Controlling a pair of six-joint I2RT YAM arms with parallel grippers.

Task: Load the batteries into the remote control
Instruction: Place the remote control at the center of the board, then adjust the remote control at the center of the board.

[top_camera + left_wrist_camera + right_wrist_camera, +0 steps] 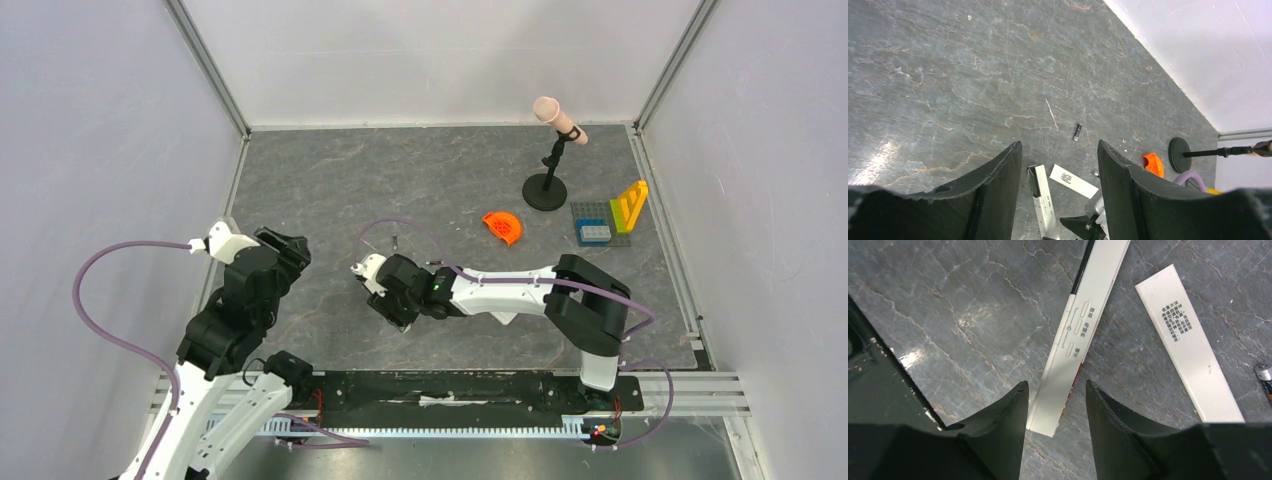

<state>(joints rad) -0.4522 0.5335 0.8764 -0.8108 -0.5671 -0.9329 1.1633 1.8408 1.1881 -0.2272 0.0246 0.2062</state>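
Observation:
The remote control (1083, 325) is a long white bar with small oval buttons, lying on the grey table. My right gripper (1055, 390) is open, its fingers either side of the remote's near end without closing on it. A red strip shows at the remote's lower right edge. One dark battery (1077, 132) lies alone beyond the remote, and a battery end (1265, 374) shows at the right edge. My left gripper (1059, 142) is open and empty, held above the table and looking down at the remote (1045, 200). In the top view the right gripper (388, 300) hides the remote.
A shorter white panel with printed text (1188, 345) lies just right of the remote. An orange piece (503, 226), a microphone stand (545, 190) and a plate of coloured blocks (610, 222) stand at the back right. Walls enclose the table.

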